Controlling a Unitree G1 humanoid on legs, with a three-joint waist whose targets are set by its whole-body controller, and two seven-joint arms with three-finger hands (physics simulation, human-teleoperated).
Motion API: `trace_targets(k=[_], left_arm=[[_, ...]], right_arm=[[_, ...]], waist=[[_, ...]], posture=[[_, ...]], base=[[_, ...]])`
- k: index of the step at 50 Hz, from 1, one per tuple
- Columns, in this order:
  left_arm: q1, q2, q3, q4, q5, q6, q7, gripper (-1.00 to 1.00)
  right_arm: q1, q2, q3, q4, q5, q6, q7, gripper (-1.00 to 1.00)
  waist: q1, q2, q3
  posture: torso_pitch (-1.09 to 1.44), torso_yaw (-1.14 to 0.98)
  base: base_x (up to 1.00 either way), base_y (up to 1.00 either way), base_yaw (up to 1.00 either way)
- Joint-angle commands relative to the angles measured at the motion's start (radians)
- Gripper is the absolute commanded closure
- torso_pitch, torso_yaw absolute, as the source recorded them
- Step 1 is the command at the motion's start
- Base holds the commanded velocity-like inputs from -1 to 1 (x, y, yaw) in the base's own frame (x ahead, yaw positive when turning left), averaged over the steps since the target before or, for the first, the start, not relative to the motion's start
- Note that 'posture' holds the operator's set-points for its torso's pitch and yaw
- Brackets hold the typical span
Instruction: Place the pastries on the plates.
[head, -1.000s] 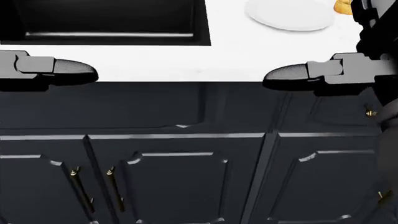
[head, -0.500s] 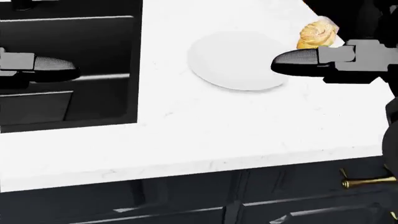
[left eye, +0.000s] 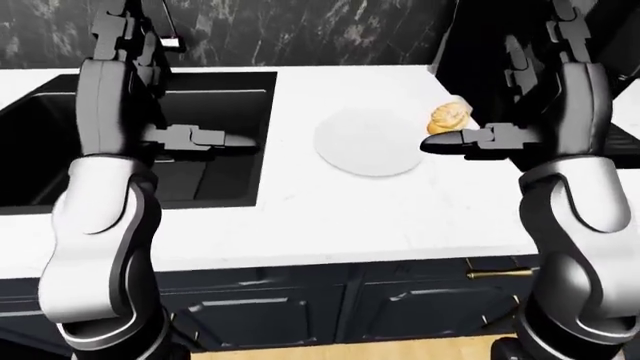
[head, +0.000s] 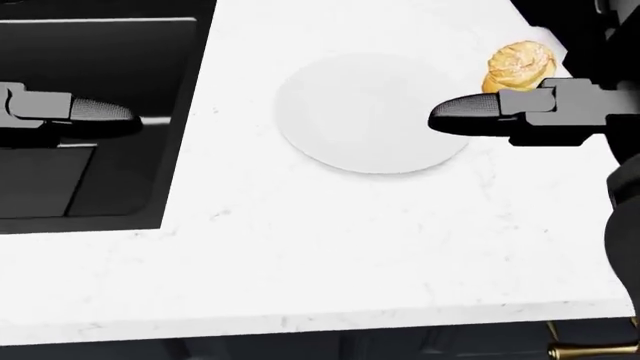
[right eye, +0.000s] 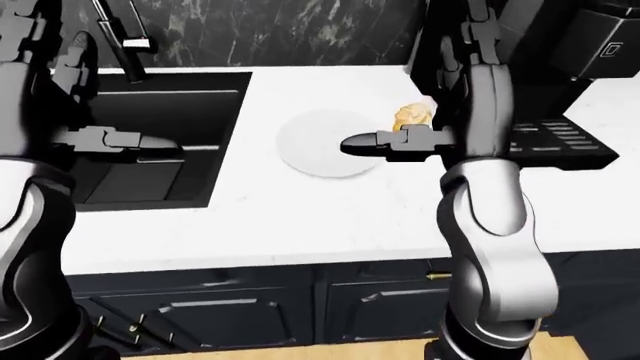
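White counter (head: 330, 255) carries 1 plate (head: 365, 112) and 1 pastry (head: 520, 66).

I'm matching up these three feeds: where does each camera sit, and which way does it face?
Head view: on the head, looking steeply down at the counter; both hands show.
Left-eye view: on the head, looking forward and down; both arms show, left hand over the sink.
Right-eye view: same, offset rightward.
All share the plate, pastry and right hand.
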Motion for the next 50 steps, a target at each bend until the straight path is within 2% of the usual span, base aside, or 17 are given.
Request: trace_targets(k=[1,3,5,7,8,12,13,14,18,19,21,22,38,41,43,44,50], left_arm=[[-0.027,0.012,0.01,-0.025,0.006,-0.03,0.0,-1.0],[-0.022,0.014,0.017,-0.031,0.005,-0.027,-0.001,-1.0],[-0.019,0.016,0.019,-0.035,0.005,-0.024,-0.003,-1.0],[-0.017,0.017,0.02,-0.036,0.004,-0.025,-0.003,-1.0],[-0.015,0.015,0.019,-0.036,0.004,-0.027,-0.004,-1.0],[-0.007,0.01,0.016,-0.032,0.009,-0.033,-0.006,-1.0],[-0.008,0.012,0.017,-0.032,0.01,-0.034,-0.007,-1.0],[-0.007,0.012,0.017,-0.031,0.011,-0.034,-0.007,-1.0],[-0.007,0.012,0.017,-0.033,0.013,-0.032,-0.007,-1.0],[-0.008,0.011,0.016,-0.033,0.013,-0.033,-0.008,-1.0],[-0.008,0.01,0.017,-0.032,0.014,-0.034,-0.008,-1.0],[-0.006,0.012,0.018,-0.032,0.014,-0.033,-0.01,-1.0],[-0.002,0.002,0.01,-0.029,0.028,-0.037,-0.018,-1.0],[0.002,0.004,0.016,-0.035,0.027,-0.035,-0.019,-1.0],[0.006,0.006,0.021,-0.037,0.024,-0.037,-0.019,-1.0],[0.01,0.006,0.022,-0.036,0.025,-0.041,-0.019,-1.0],[0.016,0.001,0.022,-0.021,0.022,-0.055,-0.014,-1.0]], right_arm=[[-0.022,-0.01,-0.014,-0.02,-0.006,-0.025,-0.001,-1.0],[-0.022,-0.005,-0.009,-0.021,-0.006,-0.023,-0.003,-1.0],[-0.019,-0.004,-0.007,-0.018,-0.014,-0.031,-0.003,-1.0],[-0.019,-0.003,-0.006,-0.019,-0.016,-0.031,-0.003,-1.0],[-0.018,-0.001,-0.005,-0.02,-0.016,-0.03,-0.002,-1.0],[-0.015,0.002,-0.004,-0.018,-0.018,-0.024,-0.001,-1.0],[-0.018,0.007,-0.009,-0.019,-0.012,-0.023,-0.003,-1.0],[-0.017,0.003,-0.005,-0.019,-0.015,-0.024,-0.002,-1.0],[-0.012,0.002,-0.001,-0.019,-0.022,-0.029,0.003,-1.0],[-0.013,0.002,-0.003,-0.022,-0.021,-0.026,0.005,-1.0],[-0.01,0.001,-0.001,-0.023,-0.028,-0.029,0.008,-1.0],[-0.008,-0.001,0.006,-0.023,-0.036,-0.031,0.012,-1.0],[0.002,0.038,0.044,-0.007,-0.12,-0.04,0.083,-1.0],[-0.005,0.043,0.05,-0.006,-0.13,-0.033,0.091,-1.0],[-0.019,0.044,0.058,0.001,-0.139,-0.027,0.098,-1.0],[-0.028,0.044,0.059,0.007,-0.142,-0.025,0.101,-1.0],[-0.109,0.042,0.089,0.054,-0.183,0.01,0.132,-1.0]], waist=[[0.0,0.001,-0.024],[0.004,0.006,-0.035],[-0.011,0.08,-0.004],[0.0,0.053,-0.034],[-0.001,0.049,-0.03],[0.01,-0.019,-0.017],[0.008,-0.016,-0.016],[0.003,0.014,-0.005],[-0.005,0.047,-0.03],[-0.002,-0.025,-0.034],[-0.041,-0.12,-0.009],[-0.017,-0.064,0.012],[-0.011,-0.022,0.006],[-0.019,0.01,0.001],[-0.026,0.058,-0.013],[-0.019,0.022,-0.001],[-0.008,0.01,-0.018]], posture=[[0.0,0.0],[0.0,0.0],[0.0,0.0],[0.0,0.0],[0.0,0.0],[0.0,0.0],[0.0,0.0],[0.0,0.0],[0.0,0.0],[0.0,0.0],[0.0,0.0],[0.0,0.0],[0.0,0.0],[0.0,0.0],[0.0,0.0],[0.0,0.0],[0.0,0.0]], base=[[0.0,0.0,0.0],[0.0,-0.29,0.0],[0.0,-0.45,0.0],[0.0,-0.17,0.0],[0.0,-0.16,0.0],[0.0,-0.23,0.0],[0.0,-0.89,0.0],[0.0,-0.93,0.0],[0.0,-0.75,0.0],[0.0,0.0,0.0],[0.0,0.0,0.0],[0.0,0.0,0.0],[0.0,0.0,0.0],[0.0,0.0,0.0],[0.0,0.0,0.0],[0.0,0.0,0.0],[0.0,0.0,0.0]])
